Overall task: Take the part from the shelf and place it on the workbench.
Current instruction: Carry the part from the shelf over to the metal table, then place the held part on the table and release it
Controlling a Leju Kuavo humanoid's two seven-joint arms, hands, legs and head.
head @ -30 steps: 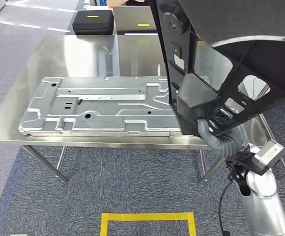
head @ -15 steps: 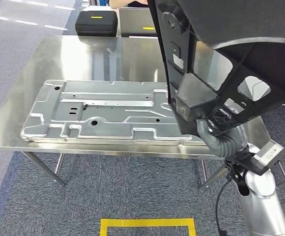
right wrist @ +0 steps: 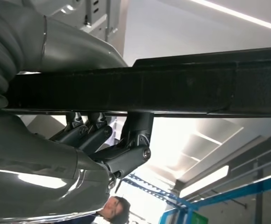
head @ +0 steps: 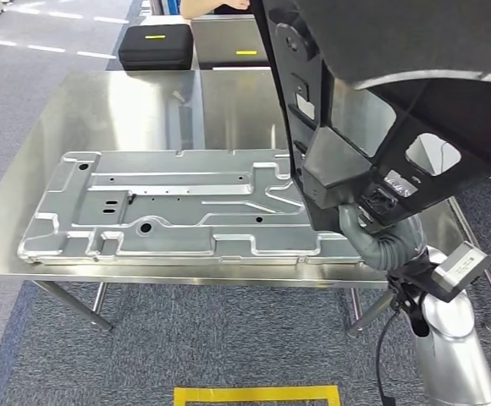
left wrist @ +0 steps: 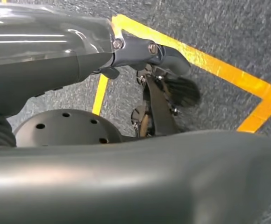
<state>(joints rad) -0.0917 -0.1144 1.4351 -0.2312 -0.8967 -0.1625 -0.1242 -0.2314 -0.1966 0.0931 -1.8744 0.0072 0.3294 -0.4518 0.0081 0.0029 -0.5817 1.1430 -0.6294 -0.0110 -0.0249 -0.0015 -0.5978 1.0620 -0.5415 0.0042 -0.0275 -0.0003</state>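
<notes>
**Black part aloft in the right hand, above the desk's right end**

Held high in the right hand (head: 364, 227): the black part (head: 383, 101), a large moulded panel with cut-out windows, gripped at its lower edge and rearing up and leftward from the hand across the upper right of the head view. In the right wrist view, dark fingers (right wrist: 91, 135) hooked under one face of the part's black edge (right wrist: 145, 88), thumb over the other. Long axis steep, near upright, lower corner hanging over the right end of the steel desk (head: 135, 101), apart from it. Below and to the left, flat on the desk: a long stamped metal plate (head: 166, 207), lengthwise along the desk's front. Bare steel mostly behind the plate and at the far right. Probably a lowering and a tipping flat ahead; risk of the lower corner meeting the plate's right end. Left hand (left wrist: 162, 93) hanging by the floor's yellow tape (left wrist: 211, 65), fingers loosely apart, carrying nothing, well away from the part; right arm alone placed for the set-down.
</notes>
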